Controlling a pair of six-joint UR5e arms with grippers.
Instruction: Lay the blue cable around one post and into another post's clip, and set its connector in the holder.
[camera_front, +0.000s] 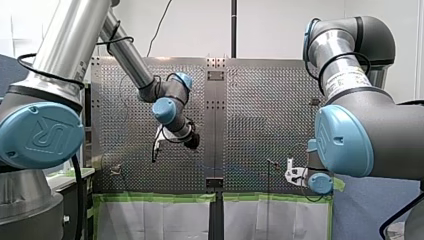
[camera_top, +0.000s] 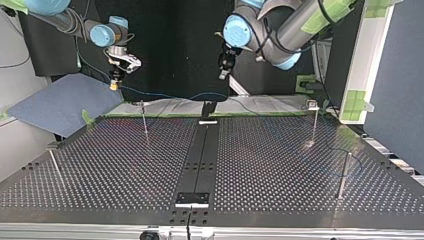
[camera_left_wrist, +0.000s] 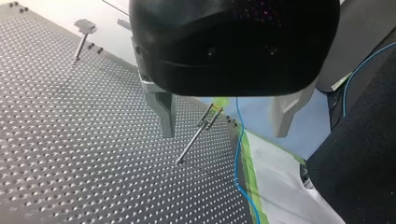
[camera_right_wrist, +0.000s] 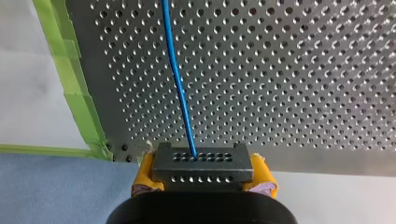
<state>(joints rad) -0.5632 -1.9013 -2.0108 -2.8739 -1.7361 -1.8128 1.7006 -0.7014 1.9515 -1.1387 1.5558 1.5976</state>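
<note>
There, my right claw (camera_right_wrist: 201, 176) clamped the dark connector (camera_right_wrist: 201, 164), the blue cable (camera_right_wrist: 180, 88) running ahead over the surface (camera_right_wrist: 303, 70); my left claw (camera_left_wrist: 224, 133) gaped empty near a clip post (camera_left_wrist: 194, 140).

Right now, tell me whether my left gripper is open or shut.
Open. My left gripper shows its fingers set wide apart, gripping nothing; a post stands beyond them.

The perforated counter (camera_top: 125, 165) is divided down the middle by a black strip (camera_top: 200, 160). Green tape (camera_right_wrist: 77, 88) borders one edge, against white sheeting (camera_right_wrist: 28, 70). A blue mat (camera_top: 60, 102) lies beyond the corner at the top view's left.
</note>
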